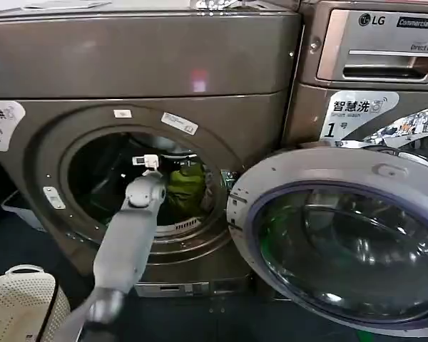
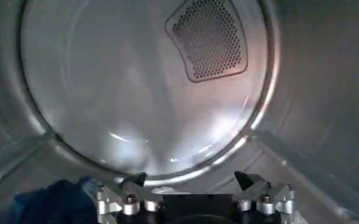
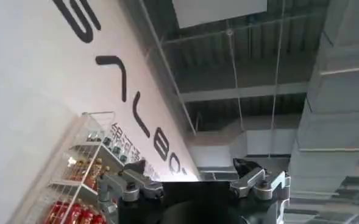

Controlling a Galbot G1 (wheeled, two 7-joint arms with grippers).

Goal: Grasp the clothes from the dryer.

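Head view: left pincer (image 2: pixel 191 182) agape inside dryer (image 1: pixel 150 64) drum, clothes (image 1: pixel 185 187) beside.

White wall (image 3: pixel 27 91) with black lettering, shelves (image 3: pixel 75 182), exposed ceiling (image 3: pixel 258 73).

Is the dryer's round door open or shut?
Open. The door hangs swung out beside the dryer, baring the drum and green clothes.

Dryer (image 1: pixel 150 64): bronze-grey casing, white sticker (image 1: pixel 1 121) with black markings. Clothes (image 1: pixel 185 189): lime-green piece; dark blue piece (image 2: pixel 51 204). Basket (image 1: pixel 18 306): white, perforated. Left arm (image 1: pixel 128 242): grey.
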